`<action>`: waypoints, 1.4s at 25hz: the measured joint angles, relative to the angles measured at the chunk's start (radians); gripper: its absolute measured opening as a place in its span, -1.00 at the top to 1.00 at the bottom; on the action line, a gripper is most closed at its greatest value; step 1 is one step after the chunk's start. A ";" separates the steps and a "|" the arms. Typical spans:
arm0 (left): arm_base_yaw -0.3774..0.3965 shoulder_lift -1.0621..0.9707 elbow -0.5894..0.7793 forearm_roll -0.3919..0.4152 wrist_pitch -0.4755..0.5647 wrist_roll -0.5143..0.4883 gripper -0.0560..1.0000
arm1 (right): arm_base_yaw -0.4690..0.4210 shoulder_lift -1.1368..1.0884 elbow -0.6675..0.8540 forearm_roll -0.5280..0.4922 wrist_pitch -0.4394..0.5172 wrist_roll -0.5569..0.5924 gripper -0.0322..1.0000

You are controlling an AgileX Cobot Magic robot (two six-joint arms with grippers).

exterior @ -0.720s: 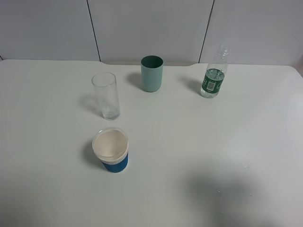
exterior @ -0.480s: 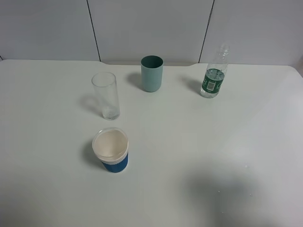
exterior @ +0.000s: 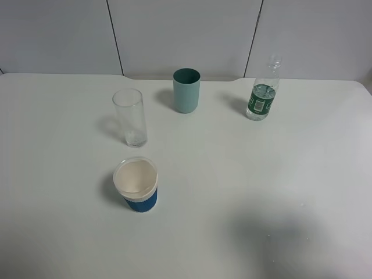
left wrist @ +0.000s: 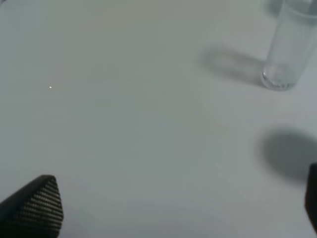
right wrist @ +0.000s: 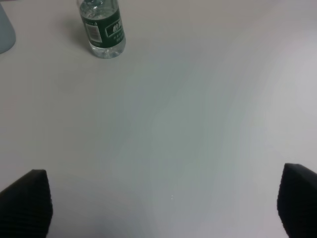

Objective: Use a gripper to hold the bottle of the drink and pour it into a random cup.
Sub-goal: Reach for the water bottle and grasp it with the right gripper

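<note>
The bottle (exterior: 261,96) is small and clear with a dark green label. It stands upright at the back right of the white table (exterior: 244,174), with the clear drink (exterior: 256,112) in it. It also shows in the right wrist view (right wrist: 103,27), far ahead of my right gripper (right wrist: 161,201), which is open and empty. The teal cup (exterior: 186,90) stands upright at the back middle, left of the bottle. My left gripper (left wrist: 173,208) is open and empty over bare table. Neither gripper shows in the exterior high view.
A tall clear glass (exterior: 130,117) stands left of the teal cup and also shows in the left wrist view (left wrist: 290,49). A white cup with a blue sleeve (exterior: 137,185) stands nearer the front left. A grey panelled wall backs the table.
</note>
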 joint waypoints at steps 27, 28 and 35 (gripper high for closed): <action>0.000 0.000 0.000 0.000 0.000 0.000 -0.99 | 0.000 0.000 0.000 0.000 0.000 0.000 -0.80; 0.000 0.000 0.000 0.000 0.000 0.000 -0.99 | 0.000 0.000 0.000 0.000 0.000 0.000 -0.80; 0.000 0.000 0.000 0.000 0.000 0.000 -0.99 | 0.000 0.000 0.000 0.000 0.000 0.000 -0.80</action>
